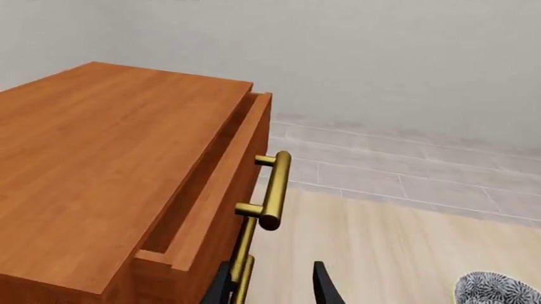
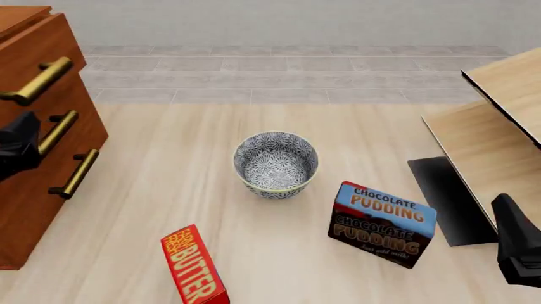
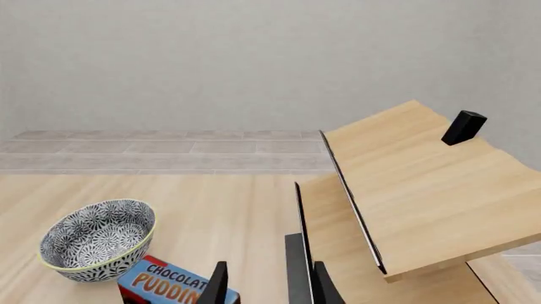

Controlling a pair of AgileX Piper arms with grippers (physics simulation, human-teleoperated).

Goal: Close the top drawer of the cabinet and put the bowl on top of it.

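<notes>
The reddish-brown cabinet (image 1: 101, 158) (image 2: 25, 209) stands at the table's left. Its top drawer (image 1: 222, 190) (image 2: 40, 47) is pulled out a little, leaving a gap behind the drawer front, and its brass handle (image 1: 272, 190) (image 2: 34, 81) faces the table. My left gripper (image 1: 272, 288) (image 2: 19, 144) is open just in front of the drawer fronts, below that handle, with a lower handle close to one finger. The patterned bowl (image 2: 275, 163) (image 3: 97, 239) (image 1: 498, 288) sits upright mid-table. Far right and near, my right gripper (image 2: 517, 250) (image 3: 270, 288) is open and holds nothing.
A chocolate pudding box (image 2: 382, 223) (image 3: 173, 285) stands right of the bowl, and a red butter box (image 2: 194, 266) stands near the front edge. Pale light-wood furniture (image 2: 498, 126) (image 3: 422, 183) with a dark panel fills the right side, close to my right gripper.
</notes>
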